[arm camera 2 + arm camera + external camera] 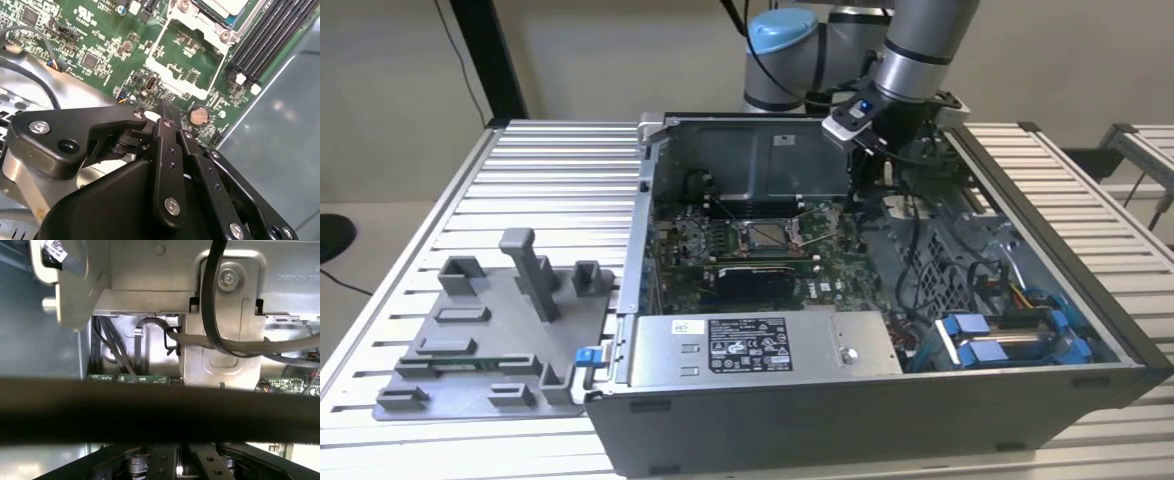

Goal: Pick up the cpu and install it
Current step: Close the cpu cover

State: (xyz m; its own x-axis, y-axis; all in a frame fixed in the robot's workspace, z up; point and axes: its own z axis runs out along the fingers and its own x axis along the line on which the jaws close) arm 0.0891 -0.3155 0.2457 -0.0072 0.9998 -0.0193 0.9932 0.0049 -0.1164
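Hanging inside the open computer case, the gripper has its black jointed fingers drawn together to a narrow tip with nothing visible between them. It hovers over the green motherboard, just beside the socket and apart from it. In the exterior view the gripper comes down at the socket's far corner, towards that view's right, probably so the steel walls leave the arm room. The cpu, a flat silvery-white square with a bluish edge, appears to lie in the socket already, so I judge the placing to be done. Between the socket and the gripper tip a bright stamped-metal load frame lies folded open, which keeps the socket's top clear. A round coin cell sits close to the fingertip, and long black memory slots run alongside the socket. Black cables cross the bare metal panel behind. Nearer the camera than the socket lies the silver labelled power-supply box. Beyond the case wall, towards the exterior view's left, a grey plastic tray of blocky holders rests on the ribbed aluminium tabletop.
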